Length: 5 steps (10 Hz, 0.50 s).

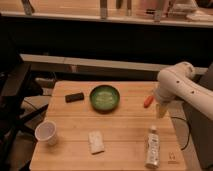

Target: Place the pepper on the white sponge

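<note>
Wooden surface [125, 130], dark room behind. Pepper [148, 101] lies near the right edge, right of green bowl [104, 97], not yet picked. Pincer [161, 109] hangs just right of pepper, pointing down, spread wide and holding nothing, likely lining up a grasp. White sponge [96, 142] sits flat at front centre, well apart from pepper, top bare to receive it

The table [125, 131] is lit warmly but dimly from above, while the space behind it is left dark. The gripper [161, 109], by the table's right edge, is lit pale yellow.
</note>
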Motion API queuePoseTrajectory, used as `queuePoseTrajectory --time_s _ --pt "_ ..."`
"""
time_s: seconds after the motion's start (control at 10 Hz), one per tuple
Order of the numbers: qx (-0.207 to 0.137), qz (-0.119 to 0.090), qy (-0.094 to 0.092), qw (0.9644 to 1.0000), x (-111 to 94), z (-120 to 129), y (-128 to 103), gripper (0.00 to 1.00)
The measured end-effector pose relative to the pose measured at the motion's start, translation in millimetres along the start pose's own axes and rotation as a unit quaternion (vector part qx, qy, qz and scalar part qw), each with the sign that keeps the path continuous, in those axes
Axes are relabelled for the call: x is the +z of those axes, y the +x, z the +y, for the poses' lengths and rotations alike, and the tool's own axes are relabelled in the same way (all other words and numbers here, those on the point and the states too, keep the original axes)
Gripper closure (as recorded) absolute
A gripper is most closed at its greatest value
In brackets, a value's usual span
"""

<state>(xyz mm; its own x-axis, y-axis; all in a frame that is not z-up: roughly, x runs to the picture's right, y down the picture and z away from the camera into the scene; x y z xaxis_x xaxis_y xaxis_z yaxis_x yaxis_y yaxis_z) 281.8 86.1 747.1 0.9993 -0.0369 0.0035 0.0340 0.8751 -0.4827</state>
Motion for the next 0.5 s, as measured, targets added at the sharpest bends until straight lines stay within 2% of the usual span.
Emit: queuePoseTrajectory --time_s 0.2,0.5 --pt "-0.003 -0.001 0.002 1.0000 3.8 -1.1 -0.5 0.20" --pt "-0.006 -0.001 0.006 1.0000 20.0 -5.9 4.5 0.20"
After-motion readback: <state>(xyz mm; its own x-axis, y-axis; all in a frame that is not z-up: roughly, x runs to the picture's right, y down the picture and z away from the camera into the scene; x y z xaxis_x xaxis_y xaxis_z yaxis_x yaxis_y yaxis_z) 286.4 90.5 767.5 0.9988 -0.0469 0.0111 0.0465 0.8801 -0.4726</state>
